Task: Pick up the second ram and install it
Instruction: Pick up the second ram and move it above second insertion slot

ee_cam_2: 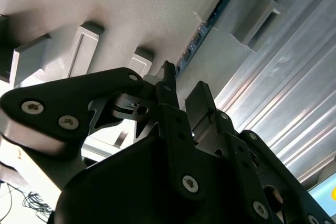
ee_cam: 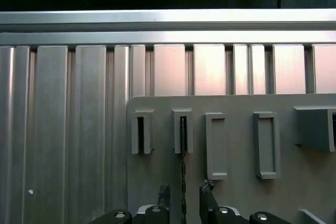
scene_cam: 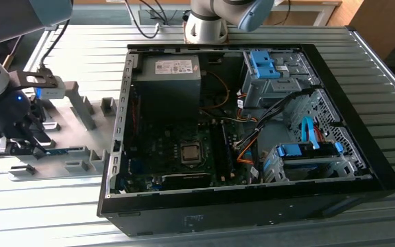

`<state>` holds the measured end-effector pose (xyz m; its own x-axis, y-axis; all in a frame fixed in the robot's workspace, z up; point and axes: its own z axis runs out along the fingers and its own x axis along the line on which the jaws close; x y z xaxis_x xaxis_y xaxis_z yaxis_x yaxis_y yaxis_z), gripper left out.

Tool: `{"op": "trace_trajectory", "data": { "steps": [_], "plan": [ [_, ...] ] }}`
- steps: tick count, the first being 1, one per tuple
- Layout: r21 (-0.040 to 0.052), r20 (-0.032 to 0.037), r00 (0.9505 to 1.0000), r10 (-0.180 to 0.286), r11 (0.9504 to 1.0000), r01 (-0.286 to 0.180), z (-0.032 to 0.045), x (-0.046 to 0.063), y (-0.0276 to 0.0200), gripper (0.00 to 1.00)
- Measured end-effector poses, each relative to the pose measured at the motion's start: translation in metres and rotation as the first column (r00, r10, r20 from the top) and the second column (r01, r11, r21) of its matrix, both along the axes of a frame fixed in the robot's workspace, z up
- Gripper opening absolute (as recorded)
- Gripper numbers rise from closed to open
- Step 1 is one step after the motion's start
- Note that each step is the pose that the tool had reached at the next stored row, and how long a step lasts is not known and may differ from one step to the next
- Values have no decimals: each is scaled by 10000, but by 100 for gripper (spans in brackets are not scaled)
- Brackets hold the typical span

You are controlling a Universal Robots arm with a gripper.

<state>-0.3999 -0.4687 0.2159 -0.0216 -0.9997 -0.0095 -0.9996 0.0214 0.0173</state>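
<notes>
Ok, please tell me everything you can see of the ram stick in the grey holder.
The ram stick is a thin, long board, blue-green in the exterior view, with small dark chips along it in the second wrist view. It stands on its edge in a slot of the grey holder. The open gripper straddles one end; its fingers seem not to touch it.

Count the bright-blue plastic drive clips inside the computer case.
2. The upper blue clip tops the drive cage by the case's far wall; the lower blue clip sits on the nearer cage. Others may be hidden.
</notes>
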Motion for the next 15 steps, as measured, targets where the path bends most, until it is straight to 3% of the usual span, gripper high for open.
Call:
{"op": "trace_trajectory", "data": {
  "steps": [15],
  "plan": [
    [-1, -2, 10000, 0, 10000, 0, -41, -1, 0, 36]
  ]
}}
